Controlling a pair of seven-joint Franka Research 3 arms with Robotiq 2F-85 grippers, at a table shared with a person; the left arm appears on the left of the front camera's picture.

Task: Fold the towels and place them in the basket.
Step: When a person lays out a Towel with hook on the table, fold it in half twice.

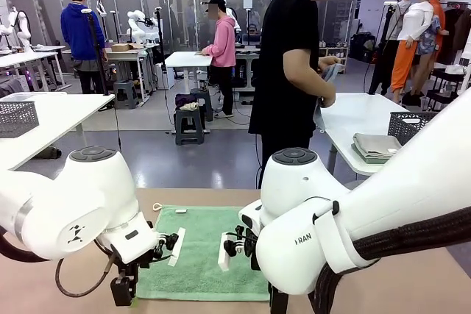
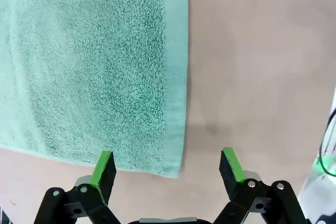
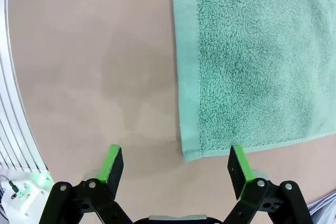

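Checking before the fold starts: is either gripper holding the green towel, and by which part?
Nothing is held. The left gripper and right gripper stand open, each above a corner of the green towel.

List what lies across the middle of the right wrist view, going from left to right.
From the left edge: white ribbed curved casing → bare pinkish-tan tabletop → mint-green rectangular terry towel, its smooth hem band first, then the fluffy pile out to the right edge.
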